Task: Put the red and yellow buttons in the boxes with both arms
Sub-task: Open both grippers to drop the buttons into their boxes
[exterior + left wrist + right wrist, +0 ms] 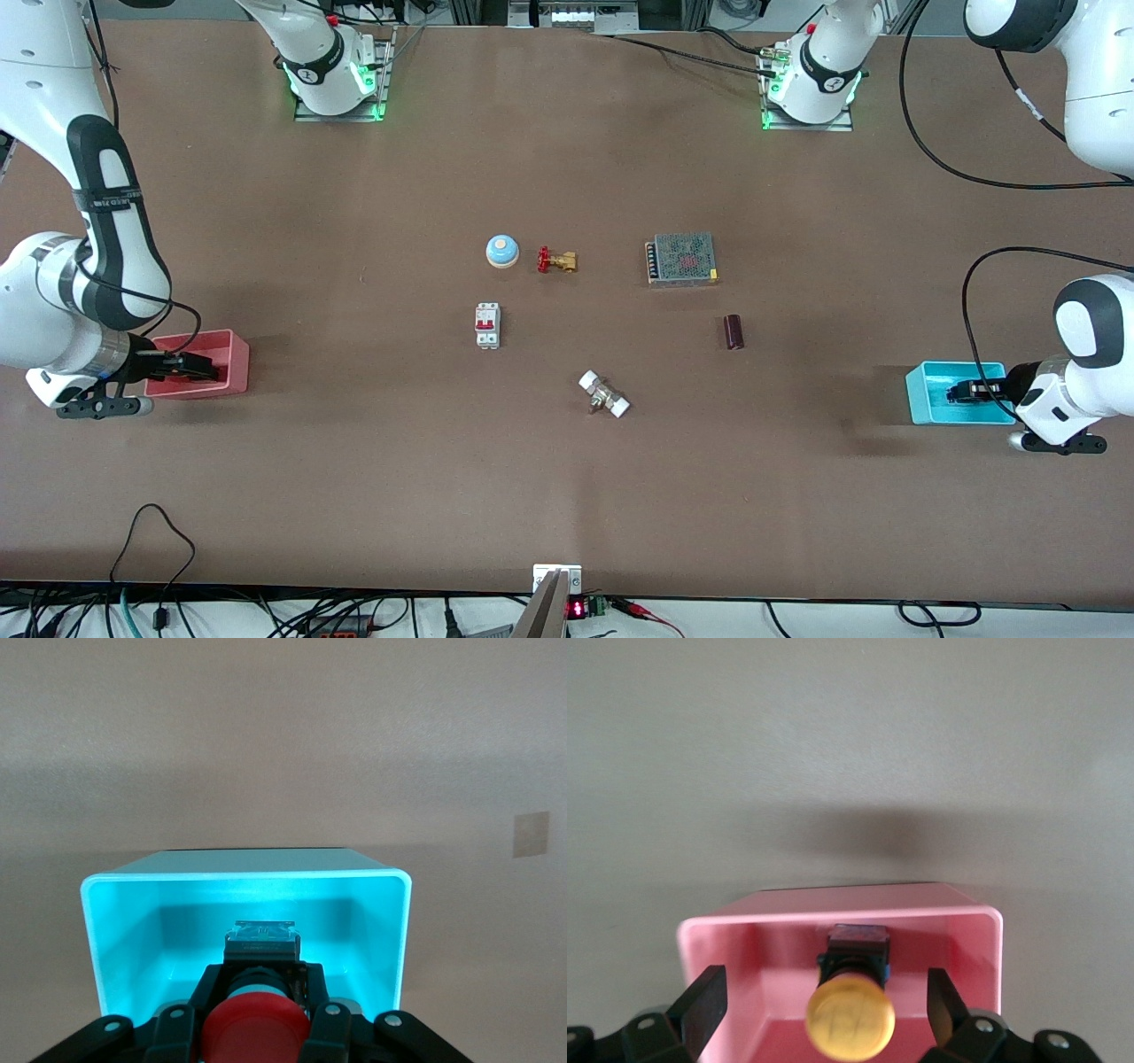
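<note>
My left gripper (959,392) reaches into the cyan box (921,399) at the left arm's end of the table. In the left wrist view the left gripper (260,992) is shut on the red button (257,1032), black body forward, inside the cyan box (390,930). My right gripper (197,364) is over the pink box (237,359) at the right arm's end. In the right wrist view its fingers (704,999) stand wide apart. The yellow button (850,1019) sits free between them, inside the pink box (983,939). Neither button shows in the front view.
On the middle of the table lie a blue bell (501,251), a brass valve with a red handle (557,260), a mesh-topped power supply (681,259), a white circuit breaker (487,325), a dark cylinder (733,331) and a white-capped fitting (604,394).
</note>
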You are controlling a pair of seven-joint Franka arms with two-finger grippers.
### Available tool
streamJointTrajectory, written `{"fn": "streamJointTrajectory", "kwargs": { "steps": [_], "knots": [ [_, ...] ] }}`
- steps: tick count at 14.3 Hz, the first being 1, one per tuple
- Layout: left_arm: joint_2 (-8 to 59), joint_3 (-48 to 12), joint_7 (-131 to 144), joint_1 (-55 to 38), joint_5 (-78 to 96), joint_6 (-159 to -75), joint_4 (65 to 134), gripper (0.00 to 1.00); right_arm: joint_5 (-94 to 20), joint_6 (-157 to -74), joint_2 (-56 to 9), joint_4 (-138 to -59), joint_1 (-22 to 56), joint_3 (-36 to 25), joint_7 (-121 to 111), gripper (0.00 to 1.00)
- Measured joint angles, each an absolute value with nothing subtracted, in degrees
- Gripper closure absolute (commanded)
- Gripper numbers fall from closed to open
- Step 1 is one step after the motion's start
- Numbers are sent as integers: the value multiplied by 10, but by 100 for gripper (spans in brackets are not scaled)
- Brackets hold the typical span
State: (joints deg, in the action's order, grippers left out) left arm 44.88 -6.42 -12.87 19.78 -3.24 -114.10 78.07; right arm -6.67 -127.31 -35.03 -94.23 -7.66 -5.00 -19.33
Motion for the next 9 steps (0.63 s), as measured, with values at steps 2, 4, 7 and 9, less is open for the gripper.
{"fn": "streamJointTrajectory", "kwargs": {
  "steps": [2,4,7,9],
  "knots": [
    [458,-63,-129,198,-32,-1143,780,100,-67,-1250,-330,-941,-75,-49,-193,0],
    [471,-61,-129,198,-33,-1158,780,100,-67,-1223,-301,-938,-72,-44,-193,0],
    [480,-59,-129,198,-34,-1166,777,45,-32,-1150,-219,-926,-44,-41,-195,0],
    [480,-59,-129,198,-34,-1167,776,0,12,-1096,-152,-922,-15,-40,-192,0]
  ]
}}
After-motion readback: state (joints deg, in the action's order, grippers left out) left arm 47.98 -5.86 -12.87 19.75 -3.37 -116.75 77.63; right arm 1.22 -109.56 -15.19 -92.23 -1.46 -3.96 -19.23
